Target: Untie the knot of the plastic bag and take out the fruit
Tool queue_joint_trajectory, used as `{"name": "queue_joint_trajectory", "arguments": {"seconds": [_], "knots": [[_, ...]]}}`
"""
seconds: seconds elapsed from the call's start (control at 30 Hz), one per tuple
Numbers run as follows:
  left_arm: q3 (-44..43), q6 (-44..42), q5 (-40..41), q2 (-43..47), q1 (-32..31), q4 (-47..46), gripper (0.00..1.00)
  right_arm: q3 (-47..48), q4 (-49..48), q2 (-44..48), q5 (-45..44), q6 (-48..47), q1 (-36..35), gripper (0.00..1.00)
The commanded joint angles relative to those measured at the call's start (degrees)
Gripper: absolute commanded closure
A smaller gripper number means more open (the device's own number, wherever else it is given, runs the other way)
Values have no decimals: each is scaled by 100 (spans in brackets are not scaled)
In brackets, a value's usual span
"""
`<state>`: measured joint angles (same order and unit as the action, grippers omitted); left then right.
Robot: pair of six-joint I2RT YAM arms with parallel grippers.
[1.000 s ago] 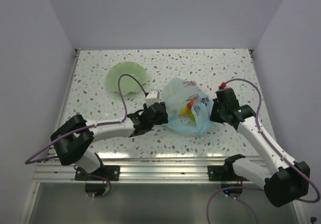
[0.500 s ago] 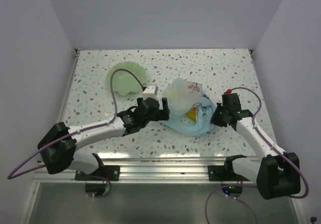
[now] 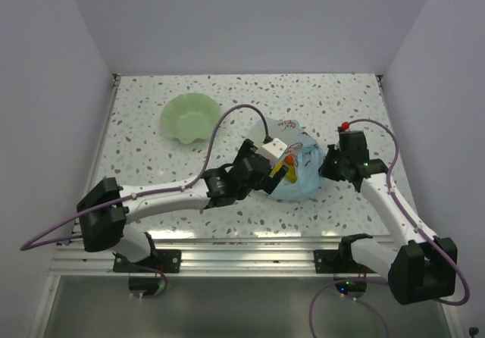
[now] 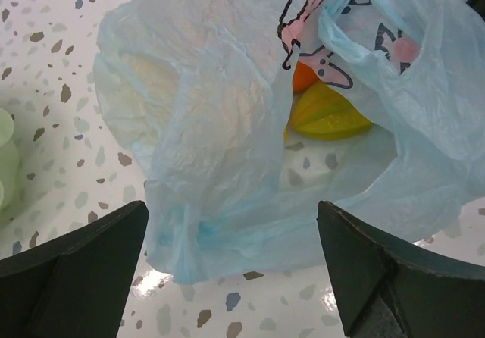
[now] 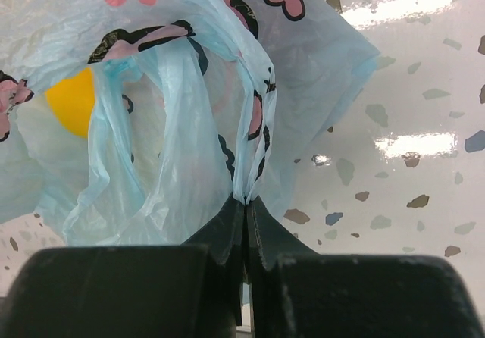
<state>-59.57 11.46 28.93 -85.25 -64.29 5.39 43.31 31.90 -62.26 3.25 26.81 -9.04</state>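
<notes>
The light-blue plastic bag (image 3: 299,173) lies on the table, its mouth gaping. No knot shows in any view. Fruit shows inside: an orange piece (image 4: 303,76) and a yellow piece (image 4: 330,116) in the left wrist view, and a yellow piece (image 5: 72,99) in the right wrist view. My left gripper (image 3: 277,174) is wide open at the bag's near left side, and its jaws (image 4: 233,211) are in the air above the bag without holding it. My right gripper (image 3: 328,165) is shut on a fold of the bag's film (image 5: 246,198) at the right side.
A pale green wavy-rimmed bowl (image 3: 189,117) stands at the back left, and its rim shows at the left edge of the left wrist view (image 4: 4,160). White walls enclose the speckled table (image 3: 151,156) on three sides.
My left arm has swung right and forward, from the bag's left side to up above it. My right gripper stays at the bag's right edge. The bag has bunched up slightly.
</notes>
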Motion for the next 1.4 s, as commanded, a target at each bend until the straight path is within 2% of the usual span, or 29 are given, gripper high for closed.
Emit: {"name": "queue_joint_trajectory", "arguments": {"seconds": [0.0,0.1,0.17,0.27,0.3,0.37,0.4,0.53,0.6,0.67,0.77,0.87,1.07,1.1,1.17,1.27,1.37], "knots": [[-441,-794,701,-429,-57,-256,0,222,132,144,150,-132,-1,100],[-529,-1057,1096,-850,-40,-773,0,187,150,161,168,-123,-1,100],[-625,-1085,1466,-1089,83,-899,5,160,176,196,176,-132,-1,100],[-889,-629,1494,-1467,644,-864,23,29,281,267,264,-88,-2,100],[-985,-384,1397,-1494,820,-890,33,-85,273,310,290,-36,-1,100],[-1056,-285,1308,-1529,1225,-1021,43,-208,317,390,273,70,7,100],[-1109,-311,1335,-1573,1313,-1222,52,-261,317,486,247,105,7,100],[-1557,-172,1283,-1863,1883,-1198,67,-507,361,671,63,228,7,100],[-1846,170,1116,-2082,2217,-1041,72,-595,387,697,-8,272,16,100],[-2101,408,922,-2319,2412,-909,72,-639,370,645,-17,290,7,100],[-2348,734,562,-2522,2667,-636,71,-692,343,487,-52,281,16,100],[-2244,612,246,-2392,2720,-723,65,-649,317,399,-44,176,16,100],[-1393,576,-484,-1251,2712,-908,33,-280,220,478,132,-114,16,100],[-1295,646,-563,-1092,2694,-864,24,-175,229,487,141,-123,7,100],[-1041,699,-774,-601,2668,-777,13,-60,273,487,168,-158,7,100],[-768,866,-801,7,2510,-356,4,142,325,495,150,-193,7,100],[-565,840,-652,491,2194,-92,3,248,378,504,141,-237,-1,100]]}}
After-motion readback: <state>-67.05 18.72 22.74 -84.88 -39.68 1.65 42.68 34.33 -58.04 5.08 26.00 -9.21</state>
